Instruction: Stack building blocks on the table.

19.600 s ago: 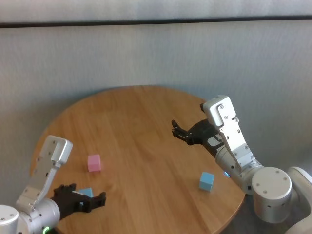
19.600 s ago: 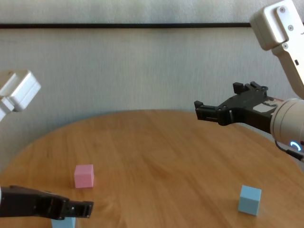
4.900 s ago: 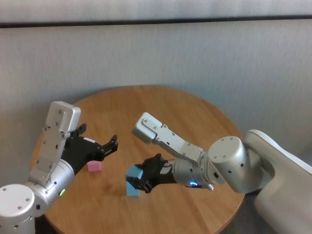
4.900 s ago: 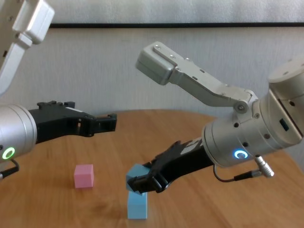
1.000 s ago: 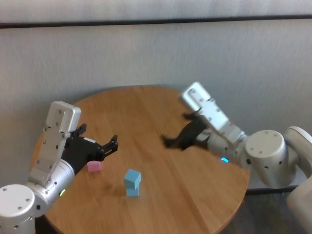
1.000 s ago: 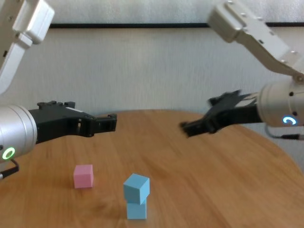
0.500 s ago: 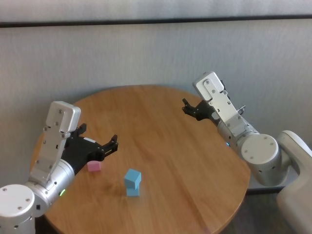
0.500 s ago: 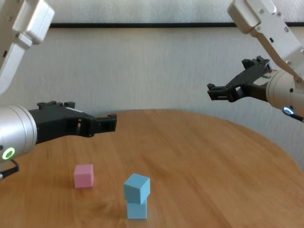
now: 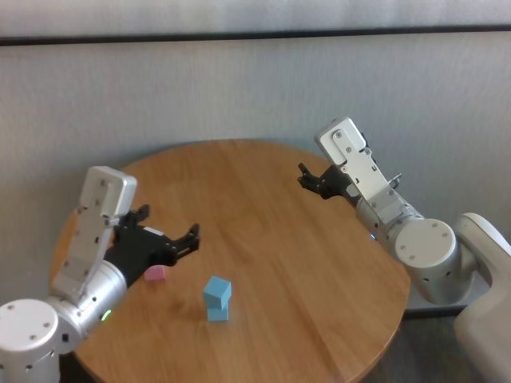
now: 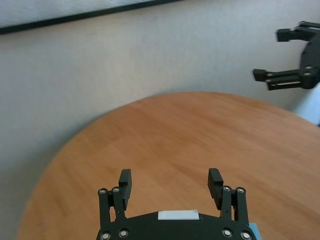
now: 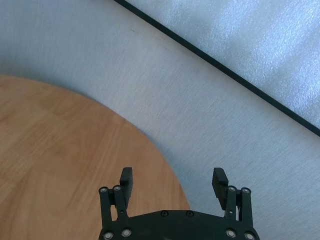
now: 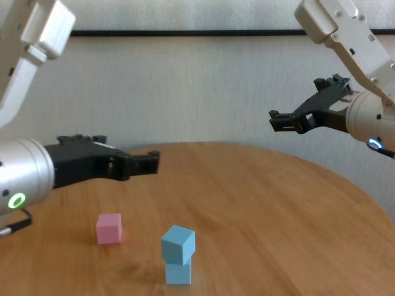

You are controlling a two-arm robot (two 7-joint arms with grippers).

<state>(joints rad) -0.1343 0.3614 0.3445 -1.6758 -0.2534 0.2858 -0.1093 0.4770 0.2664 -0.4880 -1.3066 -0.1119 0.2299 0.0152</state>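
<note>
Two light blue building blocks stand stacked near the table's front: the top block [image 9: 216, 290] [image 12: 178, 241] sits turned a little on the bottom block [image 9: 217, 312] [image 12: 178, 272]. The pink block [image 9: 155, 273] [image 12: 109, 228] lies alone to their left on the table [image 9: 263, 207] [image 12: 265, 203]. My left gripper [image 9: 190, 238] [image 12: 149, 161] [image 10: 170, 176] is open and empty, hovering above the table just beyond the pink block. My right gripper [image 9: 307, 177] [image 12: 281, 121] [image 11: 173, 175] is open and empty, raised over the table's far right edge.
A grey wall [image 9: 239, 88] stands close behind the round table. The table's rim [image 11: 150, 145] curves under the right gripper. The right gripper also shows far off in the left wrist view [image 10: 280, 55].
The right arm has drawn back from the table's middle to the far right edge and risen. The left gripper has shifted slightly right and forward. The two blue blocks have been moved and stacked; the pink block has not moved.
</note>
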